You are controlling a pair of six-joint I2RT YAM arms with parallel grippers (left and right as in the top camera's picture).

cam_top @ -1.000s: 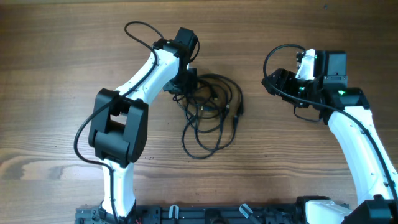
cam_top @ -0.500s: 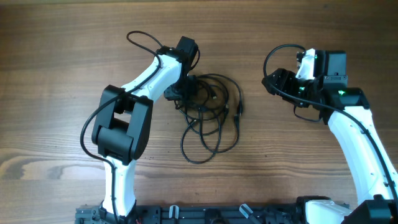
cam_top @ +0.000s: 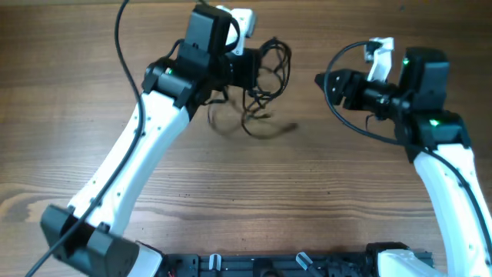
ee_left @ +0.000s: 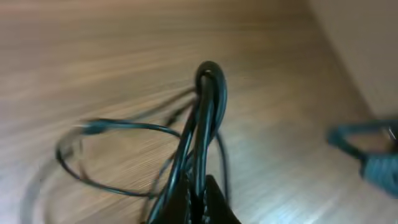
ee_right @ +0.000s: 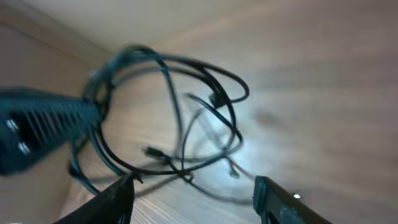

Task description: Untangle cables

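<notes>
Left tool: you are pinching the cables (cam_top: 267,73) with the left tool (ee_left: 198,200), its fingers pressed together on a few strands at the top of the tangle.
Change: you have lifted the cables off the middle of the table (cam_top: 84,100) and are carrying them toward its far edge, with the loops dangling and blurred.
Right tool: you are holding the right tool (ee_right: 193,194) spread and empty, facing the cables from the right-hand side, apart from them.
Meaning: hanging is loosening the loops, so a free strand is probably becoming catchable. Nothing is separated yet.

Soft even light; cables (ee_left: 202,118) motion-blurred in both wrist views.
</notes>
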